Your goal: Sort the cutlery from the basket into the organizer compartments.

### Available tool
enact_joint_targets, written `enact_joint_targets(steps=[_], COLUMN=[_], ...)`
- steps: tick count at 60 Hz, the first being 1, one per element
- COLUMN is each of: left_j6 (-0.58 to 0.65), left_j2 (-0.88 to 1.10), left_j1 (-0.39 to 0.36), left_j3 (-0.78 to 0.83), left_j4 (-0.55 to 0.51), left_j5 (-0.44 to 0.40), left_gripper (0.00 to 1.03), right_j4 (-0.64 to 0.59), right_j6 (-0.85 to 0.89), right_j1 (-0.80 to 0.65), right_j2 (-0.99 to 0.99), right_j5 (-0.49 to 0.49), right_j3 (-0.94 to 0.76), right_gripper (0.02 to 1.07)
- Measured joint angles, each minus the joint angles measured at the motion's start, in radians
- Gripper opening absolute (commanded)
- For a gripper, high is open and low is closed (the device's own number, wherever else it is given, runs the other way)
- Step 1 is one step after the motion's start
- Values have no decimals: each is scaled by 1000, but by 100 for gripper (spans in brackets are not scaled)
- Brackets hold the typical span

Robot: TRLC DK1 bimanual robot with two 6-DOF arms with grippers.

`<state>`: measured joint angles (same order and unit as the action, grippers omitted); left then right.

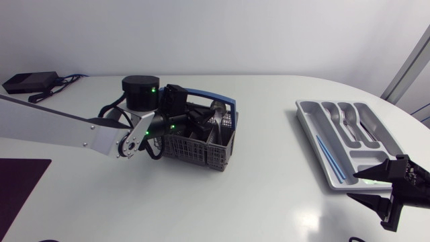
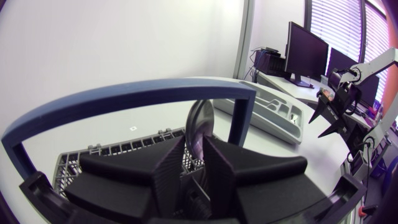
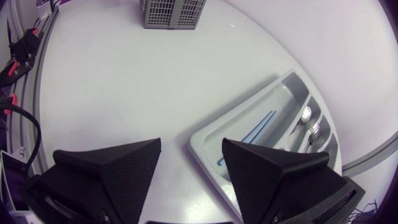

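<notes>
The grey cutlery basket [image 1: 195,146] with a blue handle [image 2: 124,96] stands left of the table's middle. My left gripper [image 1: 191,121] reaches nearly level over its top. In the left wrist view its two fingers [image 2: 165,171] press close on either side of an upright metal spoon [image 2: 200,124] under the handle. The grey organizer [image 1: 310,121] lies at the right, holding a blue piece [image 1: 329,156] in its long compartment and metal cutlery [image 1: 348,117] further back. My right gripper [image 1: 374,189] hovers open and empty near the organizer's [image 3: 205,138] front end.
A black box [image 1: 30,82] with cables sits at the back left corner. A dark mat [image 1: 20,185] lies at the front left. Bare white tabletop [image 1: 269,181] stretches between the basket [image 3: 171,12] and the organizer.
</notes>
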<state>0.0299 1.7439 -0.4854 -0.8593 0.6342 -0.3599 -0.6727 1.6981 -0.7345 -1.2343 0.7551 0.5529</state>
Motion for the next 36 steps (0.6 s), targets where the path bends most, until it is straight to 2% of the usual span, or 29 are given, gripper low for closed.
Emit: enact_joint_targets(steps=[8,21,26,29,36], left_j6=[0,16,23,24,29], left_j2=[-4,-2,-1,0,2], left_j1=[-7,-7,-7,-7,-7], left_j3=[0,-2,-3,-3,-3], left_j4=[-1,-8,-8,-8,-8], left_j5=[-11,-25,-25,-25,10], left_gripper=[21,30,30,36,39], right_j4=[0,0,0,0,0], right_j6=[0,0,0,0,0], right_j1=[0,0,0,0,0], right_j2=[0,0,0,0,0], right_j5=[0,0,0,0,0], right_j3=[-1,-1,-1,-2,-8], right_gripper=[74,74,74,74,74])
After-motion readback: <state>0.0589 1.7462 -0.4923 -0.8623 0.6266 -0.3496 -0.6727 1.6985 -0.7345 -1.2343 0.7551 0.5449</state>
